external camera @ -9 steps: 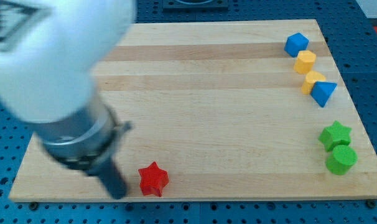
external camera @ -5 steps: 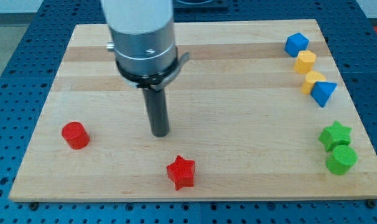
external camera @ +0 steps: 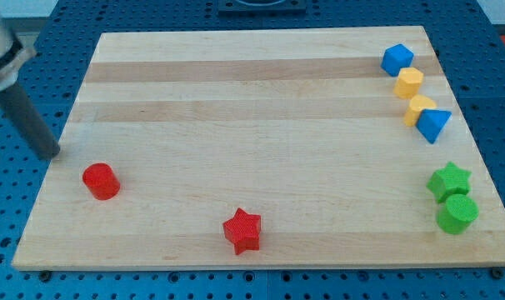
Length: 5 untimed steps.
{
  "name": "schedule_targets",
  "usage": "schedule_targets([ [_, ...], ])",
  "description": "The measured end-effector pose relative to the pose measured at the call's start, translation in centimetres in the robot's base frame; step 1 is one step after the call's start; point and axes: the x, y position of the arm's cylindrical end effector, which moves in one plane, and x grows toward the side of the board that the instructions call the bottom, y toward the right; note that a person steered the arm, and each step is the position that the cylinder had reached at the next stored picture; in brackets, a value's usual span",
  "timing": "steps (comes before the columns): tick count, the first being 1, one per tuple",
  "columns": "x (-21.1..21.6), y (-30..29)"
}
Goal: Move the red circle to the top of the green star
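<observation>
The red circle (external camera: 100,181) sits near the board's left edge, low in the view. The green star (external camera: 449,181) is far across the board at the right edge, with a green circle (external camera: 457,214) touching it just below. My tip (external camera: 49,153) is at the view's left, just off the board's left edge, up and to the left of the red circle and apart from it.
A red star (external camera: 242,231) lies near the bottom edge, left of centre. At the top right a blue block (external camera: 397,59), two yellow blocks (external camera: 408,83) (external camera: 419,108) and a blue triangle (external camera: 433,125) form a line. The wooden board (external camera: 261,125) lies on a blue pegboard.
My tip swung from the bottom left to the board's middle, then out to the left edge. The red star slid right along the bottom edge. The red circle came into view.
</observation>
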Motion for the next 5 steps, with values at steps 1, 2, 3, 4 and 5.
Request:
schedule_targets([
  [1,3.9,0.1],
  [2,6.8,0.3],
  [3,7.8,1.4],
  [4,5.0,6.2],
  [5,3.0,12.8],
])
